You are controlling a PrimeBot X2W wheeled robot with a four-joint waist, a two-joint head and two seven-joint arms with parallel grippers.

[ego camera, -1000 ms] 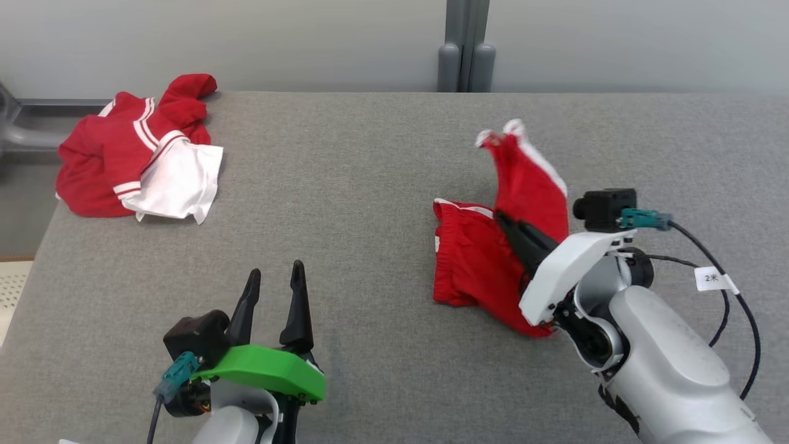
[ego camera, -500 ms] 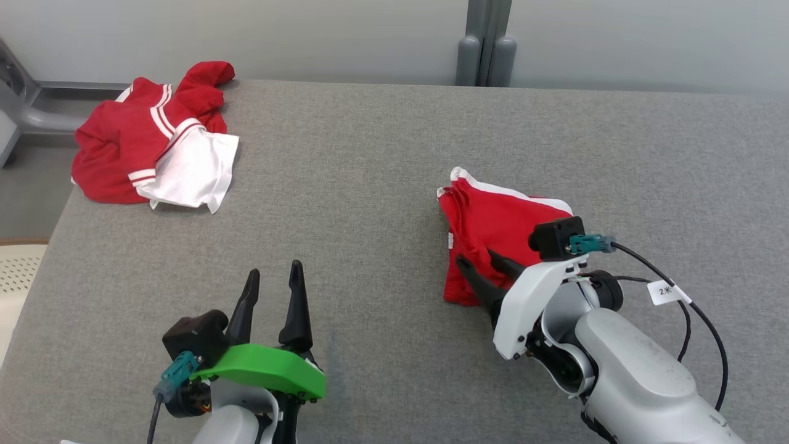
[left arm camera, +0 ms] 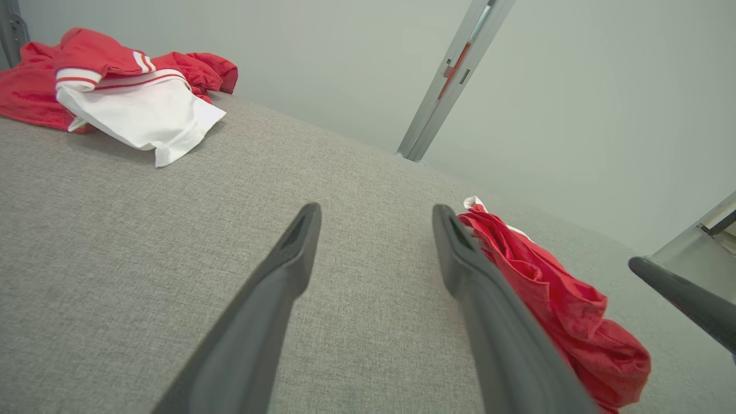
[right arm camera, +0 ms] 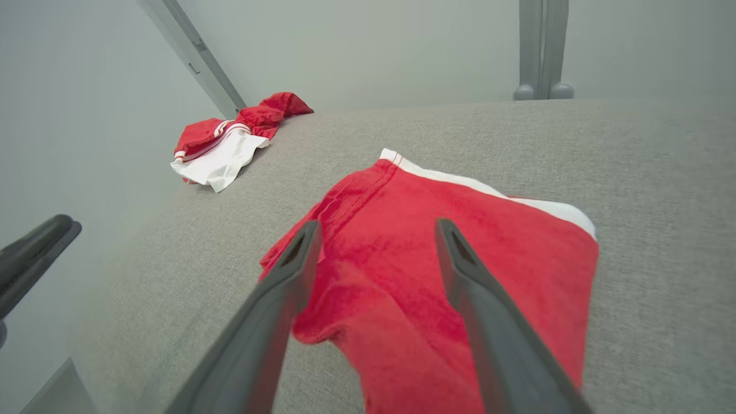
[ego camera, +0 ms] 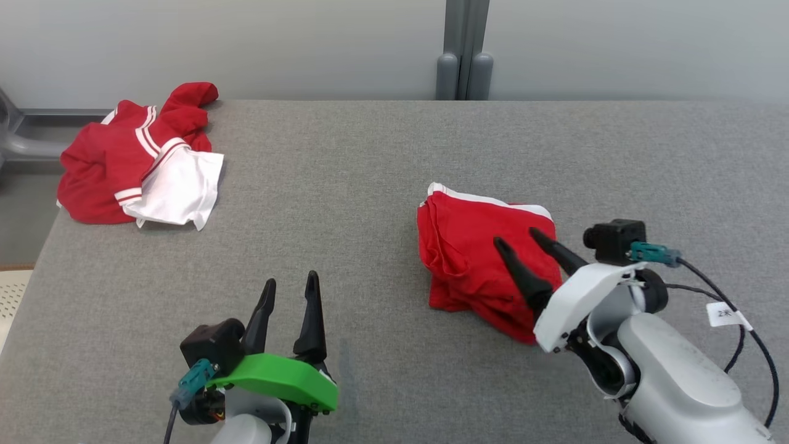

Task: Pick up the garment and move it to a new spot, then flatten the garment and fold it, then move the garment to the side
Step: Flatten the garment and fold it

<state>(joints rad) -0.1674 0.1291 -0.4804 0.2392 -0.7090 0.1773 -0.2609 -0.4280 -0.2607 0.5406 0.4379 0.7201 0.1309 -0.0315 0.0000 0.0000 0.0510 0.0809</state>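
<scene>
Where the robot's arms begin, at the bottom of the head view, the left gripper (ego camera: 291, 280) with its green cover sits low over the flat grey cloth-covered table (ego camera: 345, 154). Its two long dark fingers are spread apart and hold nothing. Under them is only bare grey cloth.

A little to the right, the right gripper (ego camera: 516, 237) on its white and grey arm points at the small red folded garment with a white edge (ego camera: 462, 246). Its fingers are spread wide too and grip nothing. They reach over the near right part of the garment, but it is hard to tell if the tips touch it.

The garment lies on the table, right of the middle. Its white edge runs along the far side. The near left side is bumpy and wrinkled.

Farther back, at the far left corner of the table, lies a crumpled red and white shirt with stripes (ego camera: 138, 163). It is well apart from the folded garment.

Beyond the table stands a plain pale grey wall (ego camera: 246, 43). A grey upright post (ego camera: 461, 61) runs up the wall behind the table's far edge. A grey metal bar (ego camera: 24, 145) shows past the table's left corner.
</scene>
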